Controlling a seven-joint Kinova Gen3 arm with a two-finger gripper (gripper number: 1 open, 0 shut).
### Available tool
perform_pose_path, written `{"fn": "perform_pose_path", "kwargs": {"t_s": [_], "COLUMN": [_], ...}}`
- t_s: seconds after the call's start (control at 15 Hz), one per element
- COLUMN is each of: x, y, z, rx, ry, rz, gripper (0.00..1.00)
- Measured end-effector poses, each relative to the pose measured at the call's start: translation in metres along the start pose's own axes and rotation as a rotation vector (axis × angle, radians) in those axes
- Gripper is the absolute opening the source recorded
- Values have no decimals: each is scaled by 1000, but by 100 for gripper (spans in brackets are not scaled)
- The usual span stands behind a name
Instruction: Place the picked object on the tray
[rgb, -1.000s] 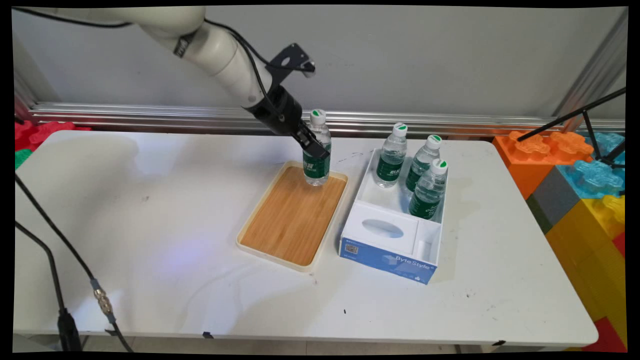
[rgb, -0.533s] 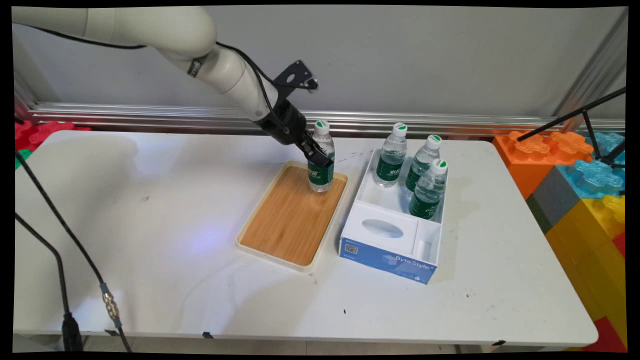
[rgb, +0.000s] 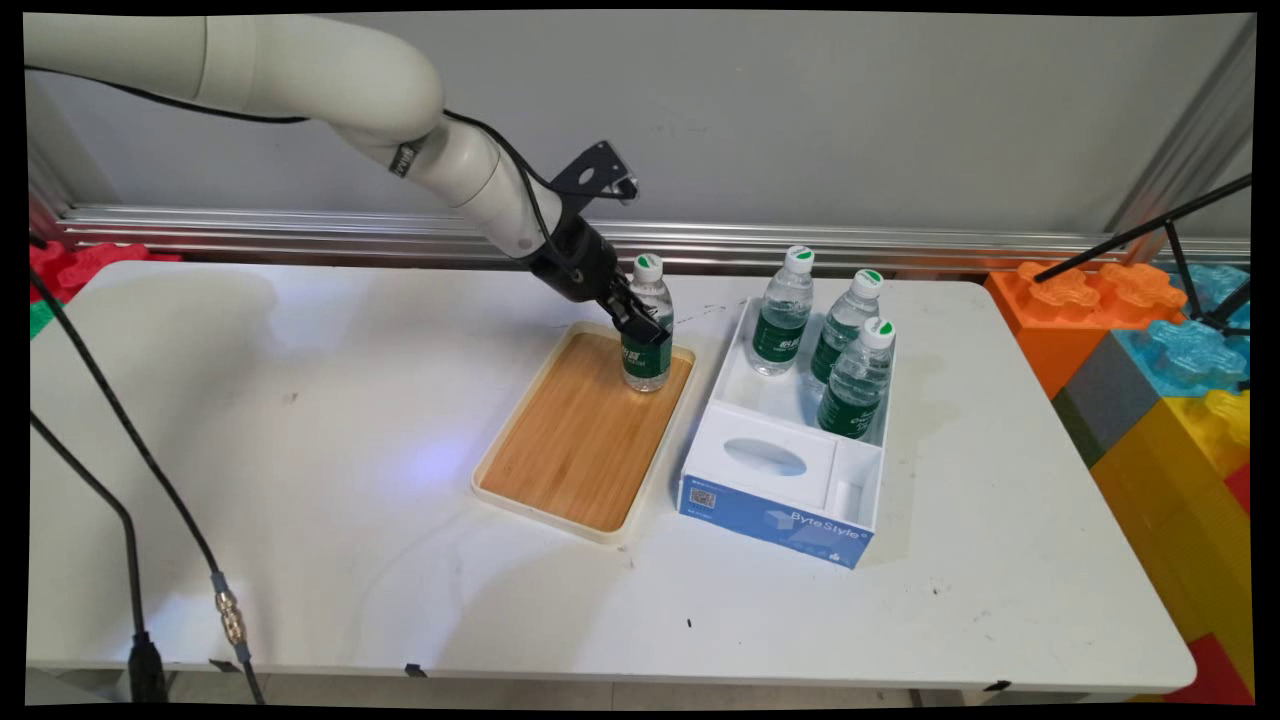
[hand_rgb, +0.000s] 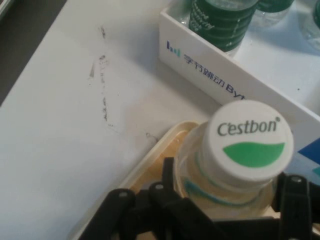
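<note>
One bottle (rgb: 647, 325) clamped in claw (rgb: 643, 335), at wooden tray (rgb: 585, 440)

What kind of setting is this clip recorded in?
Likely a robotics lab or demo bay: a white table against a metal-framed wall, giant toy blocks alongside, and the arm's tool gripping a bottle over a tray.

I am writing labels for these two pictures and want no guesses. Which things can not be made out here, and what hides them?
- Main view: the gripper covers part of the held water bottle.
- Hand view: the bottle's cap hides its body, and the fingertips are out of sight.
- Hand view: the top edge cuts off the bottles in the white box.
- Main view: the box's label code is too small to read.
</note>
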Motion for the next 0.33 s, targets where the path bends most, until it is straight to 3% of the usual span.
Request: {"fn": "perform_pose_path", "kwargs": {"t_s": [0.07,0.13,0.33], "x": [-1,-2,-5], "y": [-1,-2,-4], "z": [2,3,5], "rx": [-1,-1,-4], "ry": [1,4,7], "rz": [6,12,29], "gripper": [0,100,100]}}
